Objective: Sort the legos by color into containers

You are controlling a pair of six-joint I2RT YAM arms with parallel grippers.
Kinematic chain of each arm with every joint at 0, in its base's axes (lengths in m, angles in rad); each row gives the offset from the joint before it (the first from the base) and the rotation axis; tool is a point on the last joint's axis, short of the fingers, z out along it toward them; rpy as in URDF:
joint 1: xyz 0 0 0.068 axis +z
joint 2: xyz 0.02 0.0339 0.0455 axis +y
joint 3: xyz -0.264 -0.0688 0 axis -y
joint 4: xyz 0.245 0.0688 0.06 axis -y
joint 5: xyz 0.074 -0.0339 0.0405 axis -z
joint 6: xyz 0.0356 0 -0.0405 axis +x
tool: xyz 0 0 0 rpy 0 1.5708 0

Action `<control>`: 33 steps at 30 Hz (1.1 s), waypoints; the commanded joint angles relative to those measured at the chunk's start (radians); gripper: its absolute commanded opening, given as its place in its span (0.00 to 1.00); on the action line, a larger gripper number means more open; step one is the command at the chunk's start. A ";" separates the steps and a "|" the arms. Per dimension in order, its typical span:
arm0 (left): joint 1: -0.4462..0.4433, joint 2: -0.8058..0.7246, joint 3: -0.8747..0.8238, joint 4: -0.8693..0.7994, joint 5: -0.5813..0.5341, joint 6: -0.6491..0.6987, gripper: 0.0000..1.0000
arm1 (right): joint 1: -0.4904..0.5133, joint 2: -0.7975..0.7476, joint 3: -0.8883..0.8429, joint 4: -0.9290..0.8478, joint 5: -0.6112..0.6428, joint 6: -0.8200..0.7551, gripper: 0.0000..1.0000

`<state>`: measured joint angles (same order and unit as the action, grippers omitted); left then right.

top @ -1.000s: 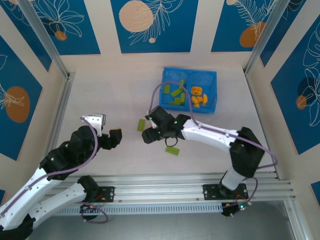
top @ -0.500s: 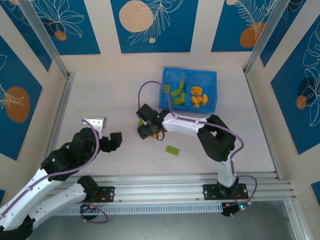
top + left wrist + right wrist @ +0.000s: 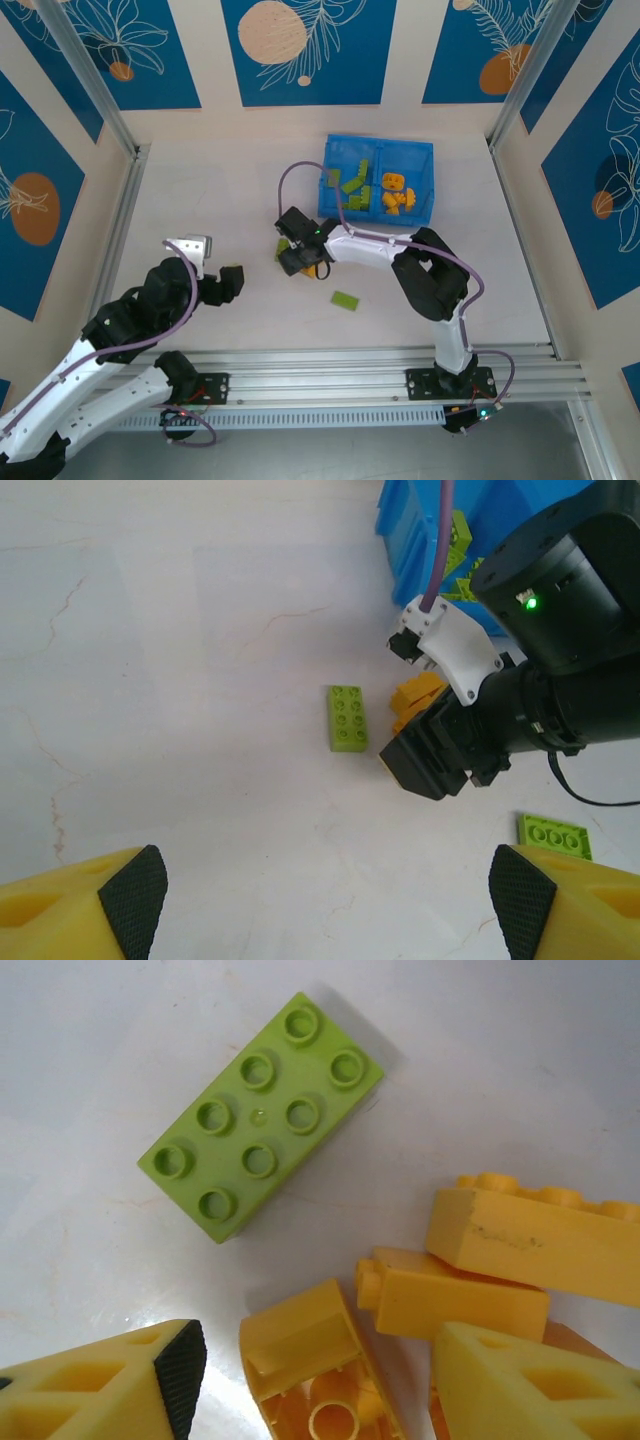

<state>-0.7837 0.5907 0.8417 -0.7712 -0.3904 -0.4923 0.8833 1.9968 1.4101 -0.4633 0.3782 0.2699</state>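
Note:
The blue bin [image 3: 425, 152] stands at the back; its left compartment holds lime green legos [image 3: 352, 188] and its right one orange legos [image 3: 396, 193]. On the table, a green brick [image 3: 262, 1115] lies beside at least four loose orange bricks. My right gripper [image 3: 320, 1385] is open and low over them. An upturned orange brick [image 3: 300, 1345] sits between its fingers, with a gap to the left pad [image 3: 180, 1370]. From above, the right gripper [image 3: 297, 256] is next to the green brick [image 3: 282, 249]. Another green brick [image 3: 346, 299] lies nearer. My left gripper [image 3: 325, 895] is open and holds nothing.
In the left wrist view I see the green brick [image 3: 346, 717], an orange brick [image 3: 418, 693], the right arm's black wrist [image 3: 545, 630], the nearer green brick [image 3: 553, 832] and the bin corner [image 3: 405, 540]. Bare table stretches left of the bricks.
The right arm has come down low over the green and orange bricks. The left gripper has drifted slightly and opened a little wider.

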 commanded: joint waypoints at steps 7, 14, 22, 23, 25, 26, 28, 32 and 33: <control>-0.003 -0.001 -0.016 0.026 -0.012 -0.028 0.87 | 0.050 0.010 -0.037 -0.137 0.062 -0.027 0.75; -0.002 0.000 -0.026 0.032 -0.009 -0.034 0.88 | 0.036 0.038 -0.024 -0.118 0.002 -0.051 0.76; -0.002 0.001 -0.048 0.071 0.098 0.012 0.89 | 0.012 0.054 0.008 -0.088 -0.035 -0.009 0.40; -0.003 0.003 -0.052 0.082 0.132 0.025 0.89 | 0.012 0.044 0.005 -0.087 -0.036 -0.003 0.38; -0.002 0.010 -0.061 0.102 0.221 0.055 0.90 | 0.010 0.007 -0.006 -0.087 -0.039 0.015 0.36; -0.003 0.017 -0.062 0.106 0.257 0.064 0.90 | 0.011 -0.017 -0.017 -0.085 -0.045 0.023 0.35; -0.003 0.036 -0.063 0.119 0.338 0.085 0.90 | 0.011 -0.091 -0.049 -0.073 -0.056 0.041 0.33; -0.003 0.072 -0.071 0.175 0.483 0.113 0.91 | -0.008 -0.252 -0.114 -0.042 -0.082 0.079 0.32; -0.003 0.081 -0.076 0.199 0.525 0.118 0.92 | -0.022 -0.296 -0.129 -0.033 -0.086 0.090 0.32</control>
<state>-0.7837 0.6594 0.7795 -0.6495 -0.0303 -0.4187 0.8845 1.8351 1.2984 -0.5373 0.3180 0.3103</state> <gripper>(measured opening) 0.917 0.342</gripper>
